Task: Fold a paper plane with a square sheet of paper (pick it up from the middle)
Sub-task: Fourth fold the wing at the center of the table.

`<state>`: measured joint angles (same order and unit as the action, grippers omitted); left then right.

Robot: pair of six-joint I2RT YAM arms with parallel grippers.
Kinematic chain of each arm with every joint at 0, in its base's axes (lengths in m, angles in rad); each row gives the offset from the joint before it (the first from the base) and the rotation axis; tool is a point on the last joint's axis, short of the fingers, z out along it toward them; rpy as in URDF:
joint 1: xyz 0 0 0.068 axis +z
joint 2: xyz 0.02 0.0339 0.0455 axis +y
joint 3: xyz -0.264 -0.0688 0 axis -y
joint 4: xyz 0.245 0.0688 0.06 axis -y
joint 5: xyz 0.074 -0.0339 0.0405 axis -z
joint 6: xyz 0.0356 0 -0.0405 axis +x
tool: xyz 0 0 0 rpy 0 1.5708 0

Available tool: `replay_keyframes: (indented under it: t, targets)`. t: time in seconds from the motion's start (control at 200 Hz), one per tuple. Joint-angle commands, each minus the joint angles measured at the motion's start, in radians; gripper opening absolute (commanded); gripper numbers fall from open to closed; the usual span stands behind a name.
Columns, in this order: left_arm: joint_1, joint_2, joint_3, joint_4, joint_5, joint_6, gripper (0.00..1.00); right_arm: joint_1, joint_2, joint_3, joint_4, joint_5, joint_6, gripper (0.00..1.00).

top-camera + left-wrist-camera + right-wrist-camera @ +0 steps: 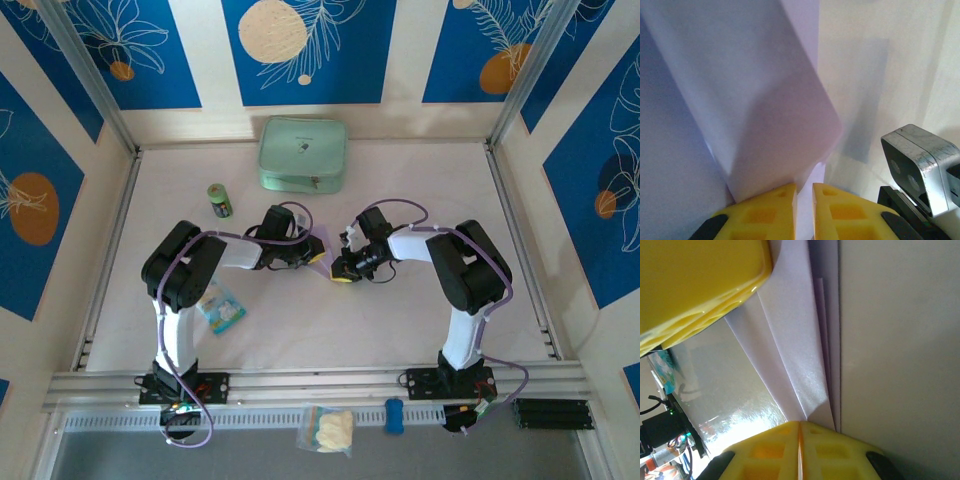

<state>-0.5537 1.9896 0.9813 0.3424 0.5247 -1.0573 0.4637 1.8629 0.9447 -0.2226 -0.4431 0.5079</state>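
Square sheet of paper [322,262], creased lengthwise, runs mid-table [400,330] between my left gripper [316,252] and right gripper [343,272], only the right pinching its end.

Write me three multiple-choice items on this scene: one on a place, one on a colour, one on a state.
1. Where does the mint-green pouch lie?
A. between the arm bases
B. at the far edge of the table
C. under the left arm

2. What colour is the folded paper?
A. orange
B. black
C. lavender

3. How does the right tool stand?
A. shut on the paper
B. wide open and empty
C. shut on the pouch

Key: B, the top view shows the pouch farthest from the arms; C, both wrist views show lavender sheets; A, its yellow fingers meet with the paper pinched between them.
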Motion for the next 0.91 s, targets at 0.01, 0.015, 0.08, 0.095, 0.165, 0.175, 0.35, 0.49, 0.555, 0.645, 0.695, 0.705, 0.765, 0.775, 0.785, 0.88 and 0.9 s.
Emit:
replay_keyframes:
  t: [0.01, 0.015, 0.08, 0.095, 0.165, 0.175, 0.35, 0.49, 0.555, 0.645, 0.695, 0.705, 0.765, 0.775, 0.785, 0.88, 0.9]
  targets:
    - [0.006, 0.03, 0.021, -0.079, -0.013, 0.022, 0.17, -0.007, 0.041, 0.0, -0.113, 0.04, -0.037, 0.1]
    - [0.006, 0.03, 0.021, -0.08, -0.013, 0.023, 0.17, -0.007, 0.041, 0.0, -0.114, 0.04, -0.039, 0.1]
    - [0.008, 0.028, 0.028, -0.1, -0.021, 0.037, 0.17, -0.007, 0.048, 0.003, -0.139, 0.038, -0.049, 0.09]
    - [0.01, 0.026, 0.03, -0.104, -0.023, 0.041, 0.17, -0.007, 0.048, 0.003, -0.143, 0.04, -0.05, 0.1]
    - [0.014, 0.028, 0.037, -0.121, -0.031, 0.052, 0.17, -0.008, 0.051, 0.003, -0.158, 0.051, -0.054, 0.09]
    - [0.016, 0.027, 0.038, -0.123, -0.031, 0.055, 0.17, -0.008, 0.051, 0.003, -0.16, 0.052, -0.055, 0.09]
    - [0.026, 0.034, 0.048, -0.146, -0.035, 0.075, 0.17, -0.01, 0.059, 0.008, -0.192, 0.069, -0.061, 0.08]
    - [0.032, 0.039, 0.052, -0.165, -0.041, 0.086, 0.17, -0.011, 0.068, 0.012, -0.211, 0.086, -0.061, 0.07]
    - [0.036, 0.04, 0.054, -0.175, -0.047, 0.093, 0.17, -0.011, 0.071, 0.013, -0.221, 0.096, -0.059, 0.06]
    - [0.042, 0.043, 0.053, -0.183, -0.049, 0.096, 0.17, -0.011, 0.076, 0.018, -0.237, 0.107, -0.057, 0.06]
    - [0.043, 0.043, 0.052, -0.184, -0.051, 0.097, 0.17, -0.011, 0.077, 0.019, -0.246, 0.113, -0.056, 0.06]
    - [0.044, 0.043, 0.053, -0.184, -0.051, 0.097, 0.17, -0.011, 0.077, 0.019, -0.246, 0.114, -0.057, 0.06]
    - [0.046, 0.048, 0.057, -0.189, -0.05, 0.102, 0.17, -0.013, 0.08, 0.022, -0.255, 0.118, -0.055, 0.06]
    - [0.047, 0.049, 0.057, -0.189, -0.049, 0.103, 0.17, -0.012, 0.081, 0.022, -0.256, 0.118, -0.054, 0.06]
    - [0.046, 0.05, 0.059, -0.19, -0.049, 0.105, 0.17, -0.013, 0.081, 0.022, -0.257, 0.118, -0.054, 0.06]
    - [0.053, 0.061, 0.074, -0.203, -0.045, 0.118, 0.17, -0.014, 0.086, 0.023, -0.262, 0.119, -0.054, 0.06]
    - [0.054, 0.063, 0.078, -0.205, -0.044, 0.122, 0.17, -0.013, 0.086, 0.024, -0.264, 0.121, -0.052, 0.06]
